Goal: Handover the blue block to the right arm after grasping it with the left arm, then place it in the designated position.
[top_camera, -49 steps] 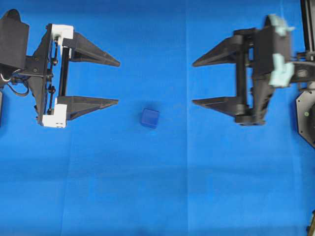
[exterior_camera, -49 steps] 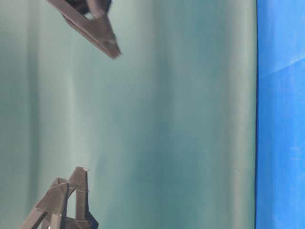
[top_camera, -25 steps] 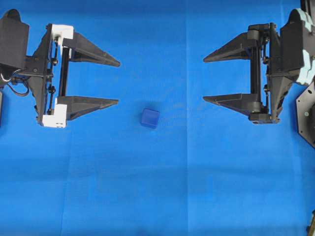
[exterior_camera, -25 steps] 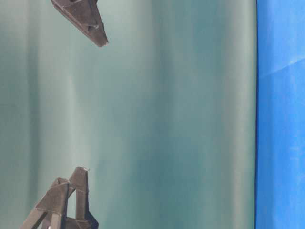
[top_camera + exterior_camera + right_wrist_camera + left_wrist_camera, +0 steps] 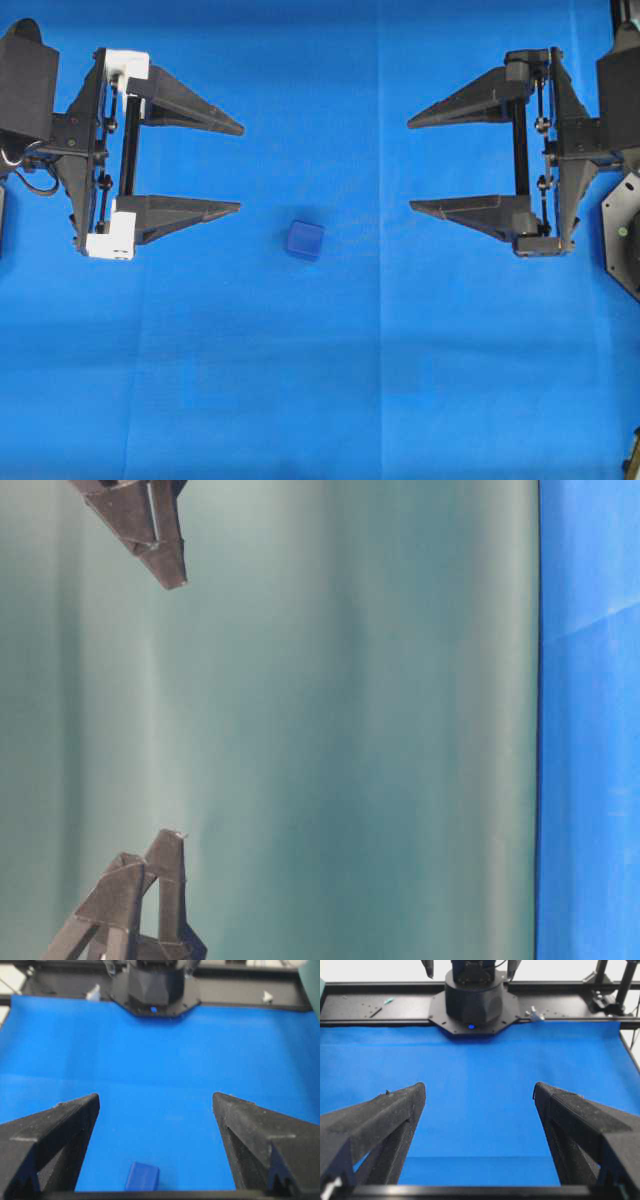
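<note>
The blue block (image 5: 304, 240) lies on the blue cloth (image 5: 320, 380) near the middle, a little below both grippers' lines. It also shows at the bottom of the right wrist view (image 5: 142, 1176); it is out of the left wrist view. My left gripper (image 5: 240, 168), with white corner pieces, is open and empty at the left, its fingertips left of and above the block. My right gripper (image 5: 410, 165), all black, is open and empty at the right. In the wrist views the left gripper (image 5: 479, 1091) and the right gripper (image 5: 155, 1100) both stand wide apart over bare cloth.
A black arm base (image 5: 472, 997) on a black rail lies beyond the cloth's far edge in the left wrist view, and another base (image 5: 155, 985) in the right wrist view. In the table-level view, finger tips (image 5: 165, 565) hang before a green backdrop.
My right gripper has drawn back to the right and turned level, its pale wrist housing leaving the overhead view. The left gripper and the block have not moved.
</note>
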Controlling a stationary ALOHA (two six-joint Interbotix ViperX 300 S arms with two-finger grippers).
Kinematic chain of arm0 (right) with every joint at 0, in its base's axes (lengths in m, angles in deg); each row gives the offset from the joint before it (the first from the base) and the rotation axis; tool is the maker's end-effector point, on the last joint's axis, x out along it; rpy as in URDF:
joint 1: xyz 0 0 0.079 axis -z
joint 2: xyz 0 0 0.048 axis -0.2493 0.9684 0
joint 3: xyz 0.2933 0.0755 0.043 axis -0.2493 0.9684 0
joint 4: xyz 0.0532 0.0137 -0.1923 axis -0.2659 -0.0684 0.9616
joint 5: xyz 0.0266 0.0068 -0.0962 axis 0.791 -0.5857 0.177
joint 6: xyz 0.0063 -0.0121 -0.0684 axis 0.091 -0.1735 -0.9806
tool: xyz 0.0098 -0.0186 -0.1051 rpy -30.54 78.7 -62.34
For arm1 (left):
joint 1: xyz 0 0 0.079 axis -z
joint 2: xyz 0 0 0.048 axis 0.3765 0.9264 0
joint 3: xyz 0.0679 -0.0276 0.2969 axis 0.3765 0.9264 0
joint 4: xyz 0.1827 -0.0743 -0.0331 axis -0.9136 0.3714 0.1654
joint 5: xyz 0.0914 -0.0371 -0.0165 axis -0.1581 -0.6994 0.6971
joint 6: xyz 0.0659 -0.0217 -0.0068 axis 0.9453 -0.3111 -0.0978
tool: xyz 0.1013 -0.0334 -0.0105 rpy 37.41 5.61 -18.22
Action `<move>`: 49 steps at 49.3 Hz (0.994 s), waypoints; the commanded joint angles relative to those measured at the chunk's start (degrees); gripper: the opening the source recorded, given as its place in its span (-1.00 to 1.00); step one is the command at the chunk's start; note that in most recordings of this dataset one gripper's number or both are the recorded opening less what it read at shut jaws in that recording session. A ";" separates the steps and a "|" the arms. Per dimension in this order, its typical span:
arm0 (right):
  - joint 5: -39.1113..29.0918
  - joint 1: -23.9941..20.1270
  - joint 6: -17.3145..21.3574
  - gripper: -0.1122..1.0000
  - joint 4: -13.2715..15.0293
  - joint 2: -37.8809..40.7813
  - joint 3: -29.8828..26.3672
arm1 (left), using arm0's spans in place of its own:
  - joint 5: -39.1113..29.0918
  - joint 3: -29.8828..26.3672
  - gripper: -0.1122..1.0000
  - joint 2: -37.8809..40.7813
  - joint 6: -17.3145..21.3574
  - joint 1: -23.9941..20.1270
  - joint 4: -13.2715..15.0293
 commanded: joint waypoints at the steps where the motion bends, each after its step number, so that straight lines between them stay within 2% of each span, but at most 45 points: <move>1: 3.08 0.53 0.00 0.74 0.18 -0.44 0.35 | 0.35 -0.62 0.88 -1.49 -0.09 -0.09 -0.18; 10: 5.98 0.97 0.00 0.74 0.09 -0.26 1.58 | 0.35 -0.62 0.88 -1.49 -0.09 -0.09 -0.18; 49: 5.89 1.32 0.00 0.74 0.18 -0.09 1.58 | 0.35 -0.62 0.88 -1.49 0.00 -0.09 -0.18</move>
